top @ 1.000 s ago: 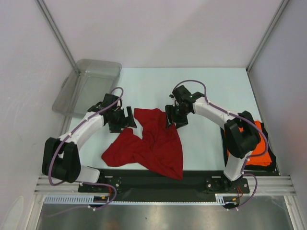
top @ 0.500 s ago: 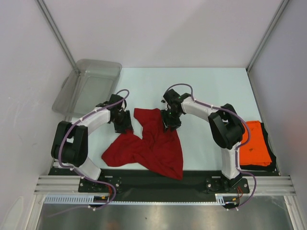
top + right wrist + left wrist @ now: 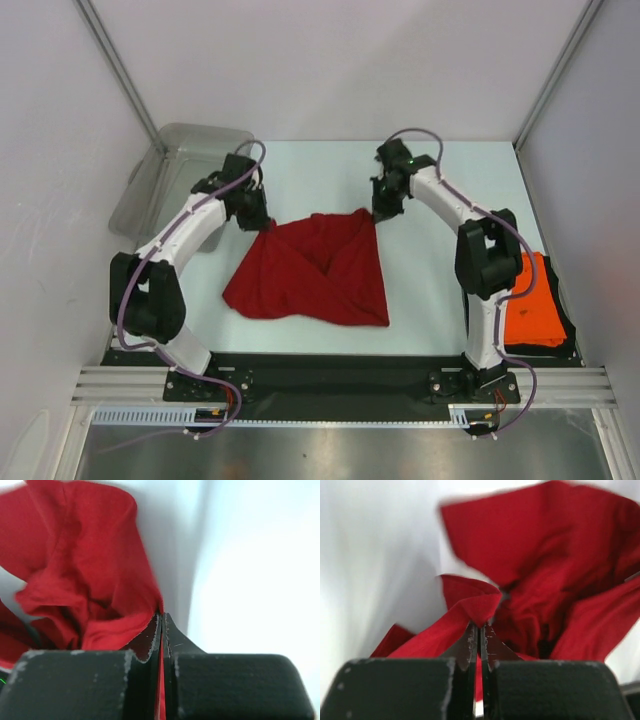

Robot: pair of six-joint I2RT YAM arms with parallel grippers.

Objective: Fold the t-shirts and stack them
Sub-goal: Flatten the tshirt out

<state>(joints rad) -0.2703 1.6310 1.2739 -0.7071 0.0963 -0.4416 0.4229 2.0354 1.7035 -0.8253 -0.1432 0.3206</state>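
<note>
Top view: dark red t-shirt [image 3: 315,268] lies rumpled at frame centre on the pale surface [image 3: 430,180], wide along its upper edge. Left jaws are pressed together on a fold of red cloth at its upper-left corner. Right jaws pinch the upper-right corner, a thin strip of cloth caught between them. Orange t-shirt [image 3: 535,300] sits at lower right, partly behind the right arm [image 3: 485,260]. Translucent grey tub [image 3: 185,175] stands at upper left.
</note>
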